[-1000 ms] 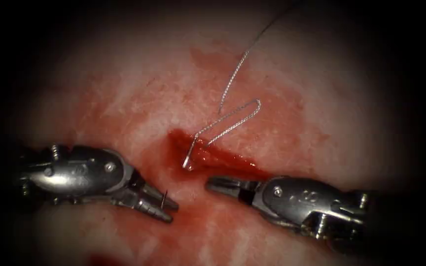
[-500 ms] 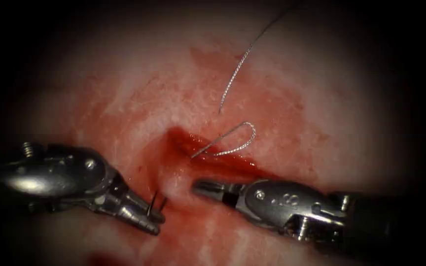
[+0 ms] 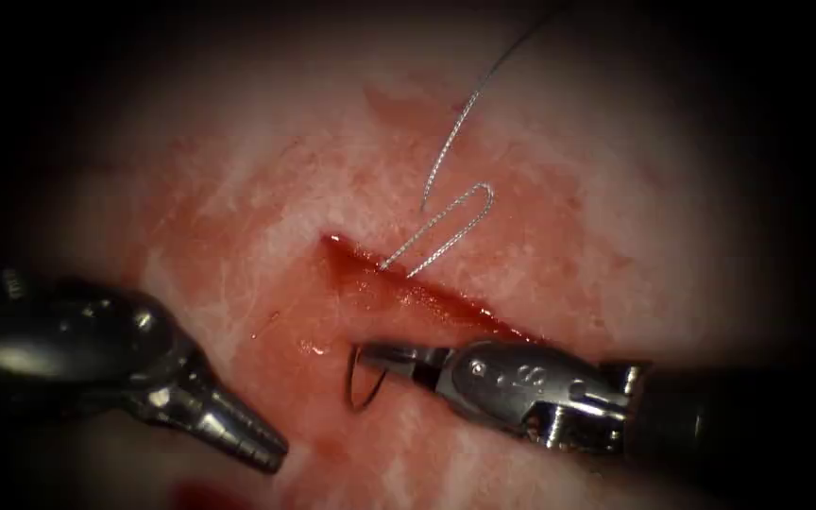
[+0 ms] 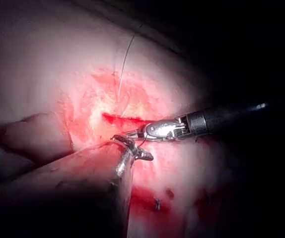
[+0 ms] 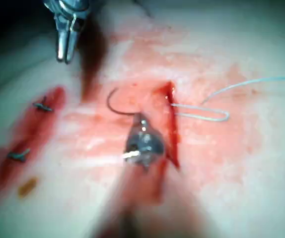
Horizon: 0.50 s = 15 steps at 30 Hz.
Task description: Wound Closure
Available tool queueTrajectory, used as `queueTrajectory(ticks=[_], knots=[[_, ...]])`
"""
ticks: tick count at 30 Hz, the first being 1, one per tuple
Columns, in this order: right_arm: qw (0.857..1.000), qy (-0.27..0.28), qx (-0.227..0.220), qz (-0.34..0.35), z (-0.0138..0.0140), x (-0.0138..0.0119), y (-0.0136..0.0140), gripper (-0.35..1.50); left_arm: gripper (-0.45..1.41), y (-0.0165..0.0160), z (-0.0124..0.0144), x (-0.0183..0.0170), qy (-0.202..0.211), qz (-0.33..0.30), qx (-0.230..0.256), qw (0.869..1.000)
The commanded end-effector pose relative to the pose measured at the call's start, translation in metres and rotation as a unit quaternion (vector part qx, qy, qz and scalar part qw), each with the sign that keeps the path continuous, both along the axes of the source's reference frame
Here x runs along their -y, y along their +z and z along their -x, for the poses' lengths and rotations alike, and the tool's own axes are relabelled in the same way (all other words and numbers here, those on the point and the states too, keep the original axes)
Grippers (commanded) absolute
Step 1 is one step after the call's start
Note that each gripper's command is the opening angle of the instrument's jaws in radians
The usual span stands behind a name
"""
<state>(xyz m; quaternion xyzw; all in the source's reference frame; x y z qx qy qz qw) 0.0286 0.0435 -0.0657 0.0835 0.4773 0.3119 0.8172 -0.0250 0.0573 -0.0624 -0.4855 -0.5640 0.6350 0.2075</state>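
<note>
The right tool (image 3: 376, 357) comes in from the right just below the cut (image 3: 427, 297), its jaws shut on the dark curved needle (image 3: 359, 385) near one end. The needle hangs over the tissue on the left side of the cut and looks free of it. In the right wrist view the needle (image 5: 113, 103) arcs away from the right tool (image 5: 139, 120). A loop of thread (image 3: 455, 219) lies on the right side and runs into the cut. The left tool (image 3: 262, 455) sits lower left, shut, holding nothing, apart from the needle.
Red fluid (image 3: 332, 444) covers the tissue around the cut and toward the front. The thread's long end (image 3: 484, 85) trails off to the back. Two short thread ends (image 5: 43, 105) lie in red patches beyond the left tool (image 5: 65, 44).
The needle has passed from the left tool to the right tool. The left tool has drawn back down and to the left, and the right tool has shifted slightly left. The thread loop changed shape.
</note>
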Motion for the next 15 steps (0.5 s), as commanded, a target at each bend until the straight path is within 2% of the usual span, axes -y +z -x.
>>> queueTrajectory(ticks=[1,3,4,6,9,11,15], knots=[[1.000,0.000,-0.001,-0.002,-0.0007,0.0003,0.0001,-0.33,-0.32,0.0005,0.0006,0.0007,-0.006,0.032,0.009,0.999],[1.000,-0.001,0.000,-0.004,-0.0007,0.0001,-0.0002,-0.33,-0.08,0.0007,0.0010,0.0006,-0.015,0.063,-0.004,0.998],[1.000,-0.001,-0.003,-0.002,-0.0005,-0.0001,-0.0006,-0.32,0.11,0.0012,0.0014,0.0008,-0.010,0.109,-0.013,0.994],[1.000,0.000,-0.006,-0.003,-0.0002,-0.0004,-0.0010,-0.25,0.20,0.0017,0.0017,0.0010,-0.001,0.131,-0.021,0.991],[1.000,0.000,-0.012,-0.005,0.0007,-0.0011,-0.0016,-0.03,0.39,0.0028,0.0020,0.0014,-0.010,0.172,-0.019,0.985],[1.000,0.004,-0.012,-0.003,0.0017,-0.0017,-0.0023,0.00,0.54,0.0041,0.0023,0.0018,-0.014,0.215,-0.013,0.976],[1.000,0.006,-0.013,-0.004,0.0025,-0.0021,-0.0027,0.00,0.56,0.0059,0.0026,0.0018,-0.011,0.226,-0.027,0.974]])
